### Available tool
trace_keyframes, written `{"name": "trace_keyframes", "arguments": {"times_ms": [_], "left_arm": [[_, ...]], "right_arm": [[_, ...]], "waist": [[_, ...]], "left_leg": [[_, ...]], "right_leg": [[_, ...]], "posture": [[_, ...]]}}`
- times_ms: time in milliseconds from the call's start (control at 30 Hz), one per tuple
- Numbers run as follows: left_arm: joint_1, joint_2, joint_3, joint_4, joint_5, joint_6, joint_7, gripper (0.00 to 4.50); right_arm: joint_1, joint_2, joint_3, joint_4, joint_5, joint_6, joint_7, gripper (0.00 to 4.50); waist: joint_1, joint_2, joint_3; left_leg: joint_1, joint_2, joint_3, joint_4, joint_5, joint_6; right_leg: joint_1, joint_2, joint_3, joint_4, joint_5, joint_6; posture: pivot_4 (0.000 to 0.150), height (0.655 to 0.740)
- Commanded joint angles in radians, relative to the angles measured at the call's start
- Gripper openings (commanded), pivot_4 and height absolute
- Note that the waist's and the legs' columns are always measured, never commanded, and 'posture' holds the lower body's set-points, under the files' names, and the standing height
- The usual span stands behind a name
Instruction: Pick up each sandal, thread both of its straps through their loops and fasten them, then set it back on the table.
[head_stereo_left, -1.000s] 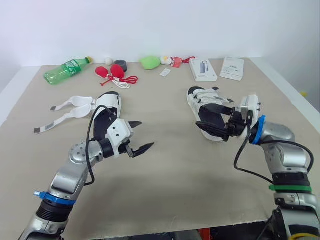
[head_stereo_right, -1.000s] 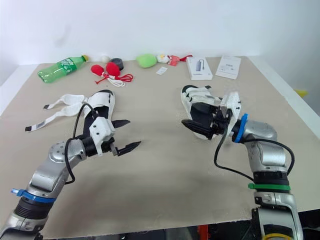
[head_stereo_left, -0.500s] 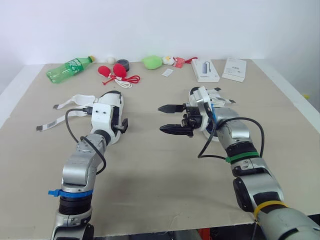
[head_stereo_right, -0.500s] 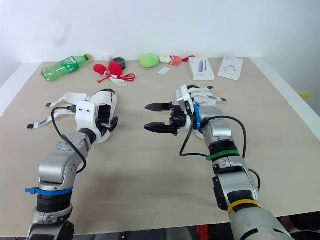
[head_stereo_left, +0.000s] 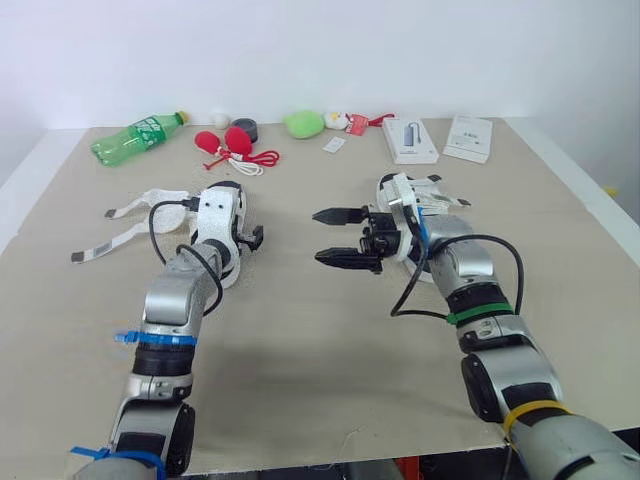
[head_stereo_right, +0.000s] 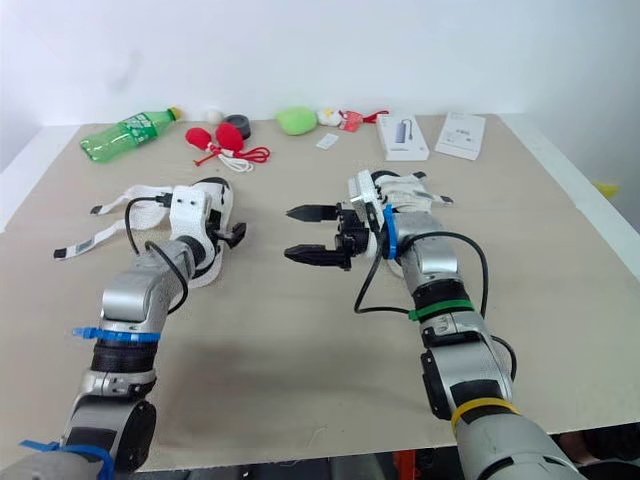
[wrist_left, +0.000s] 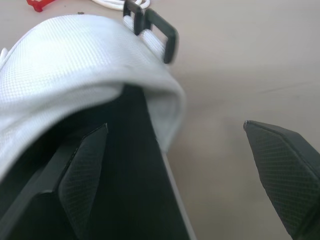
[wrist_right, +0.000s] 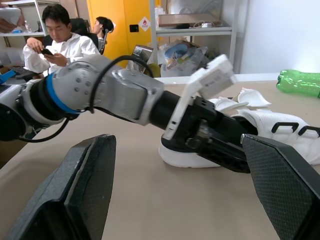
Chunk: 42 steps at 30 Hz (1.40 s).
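Observation:
The left sandal (head_stereo_left: 222, 212), white with a black footbed, lies on the table with its two straps (head_stereo_left: 140, 215) undone and spread out to the left. My left gripper (head_stereo_left: 248, 240) is open at the sandal's near end. In the left wrist view one finger (wrist_left: 85, 170) is over the footbed and the other finger (wrist_left: 285, 175) is outside over the table, astride the white side wall (wrist_left: 100, 85). The right sandal (head_stereo_left: 428, 190) lies behind my right forearm. My right gripper (head_stereo_left: 338, 238) is open and holds nothing. It points left over the bare table between the two sandals.
Along the far edge lie a green bottle (head_stereo_left: 135, 138), red balloon-like items with a cord (head_stereo_left: 228, 145), a dark disc (head_stereo_left: 244, 130), a green lump (head_stereo_left: 303, 123) and two white boxes (head_stereo_left: 408, 140) (head_stereo_left: 467, 137). People sit in the background (wrist_right: 55, 35).
A second ago my right gripper was at the right sandal; it has swung left. My left gripper turned from pointing right and moved onto the left sandal's edge.

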Motion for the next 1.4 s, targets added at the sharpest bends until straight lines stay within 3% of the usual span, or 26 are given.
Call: {"name": "trace_keyframes", "arguments": {"times_ms": [33, 133, 267, 467, 700, 833, 1133, 1400], "left_arm": [[-0.081, 0.01, 0.006, 0.142, 0.017, -0.075, -0.007, 4.24], [-0.099, 0.018, 0.007, 0.18, 0.02, -0.114, -0.013, 3.1], [-0.093, 0.035, -0.008, 0.171, 0.027, -0.131, -0.037, 2.09], [0.016, 0.14, -0.087, -0.031, 0.011, -0.165, -0.214, 0.03], [0.346, 0.392, -0.171, -0.418, -0.068, -0.403, -0.613, 0.03], [0.488, 0.506, -0.176, -0.487, -0.091, -0.597, -0.808, 0.03], [0.455, 0.577, -0.284, -0.337, 0.027, -0.997, -1.02, 0.03], [0.448, 0.567, -0.318, -0.296, 0.023, -1.111, -1.054, 0.03]], "right_arm": [[0.003, 0.007, -0.02, -0.024, -0.03, -0.045, -0.065, 4.43], [-0.003, 0.01, -0.03, -0.012, -0.042, -0.05, -0.108, 4.5], [-0.006, 0.007, -0.03, -0.002, -0.055, -0.064, -0.134, 4.5], [-0.001, 0.001, -0.039, -0.01, -0.046, -0.052, -0.14, 4.5], [0.024, -0.035, -0.042, -0.05, -0.037, -0.025, -0.094, 4.5], [0.048, -0.061, -0.043, -0.088, -0.024, 0.011, -0.055, 4.5], [0.136, -0.13, -0.003, -0.231, -0.012, 0.117, 0.043, 4.5], [0.222, -0.217, -0.005, -0.341, 0.002, 0.151, 0.061, 4.5]], "waist": [[0.0, 0.0, 0.0], [0.0, 0.0, 0.0], [0.0, 0.0, 0.0], [-0.001, 0.0, 0.0], [-0.001, 0.0, 0.0], [0.003, 0.0, 0.0], [0.002, 0.0, 0.0], [0.002, 0.0, 0.0]], "left_leg": [[0.0, 0.0, 0.0, 0.0, 0.0, 0.0], [0.0, 0.0, 0.0, 0.0, 0.0, -0.001], [0.0, 0.0, 0.0, -0.001, 0.0, -0.001], [0.0, 0.0, 0.0, -0.002, 0.0, -0.001], [0.0, 0.0, 0.0, -0.005, 0.0, -0.003], [0.0, 0.0, 0.001, -0.006, 0.0, -0.003], [0.0, 0.0, 0.002, -0.003, 0.0, -0.002], [0.0, 0.0, 0.002, -0.004, -0.001, 0.0]], "right_leg": [[0.0, 0.0, 0.0, 0.0, 0.0, 0.0], [0.0, 0.0, 0.0, 0.0, 0.0, 0.0], [0.0, 0.0, 0.0, 0.0, 0.0, 0.0], [-0.001, 0.0, 0.0, 0.0, 0.0, 0.0], [-0.002, -0.001, 0.0, 0.0, 0.0, -0.006], [-0.002, -0.002, 0.0, -0.001, -0.001, -0.007], [-0.002, -0.002, 0.001, -0.001, -0.006, -0.009], [-0.002, -0.002, 0.0, 0.0, -0.006, -0.005]], "posture": [[0.15, 0.74], [0.15, 0.74], [0.15, 0.74], [0.15, 0.74], [0.15, 0.74], [0.15, 0.74], [0.15, 0.74], [0.15, 0.74]]}}
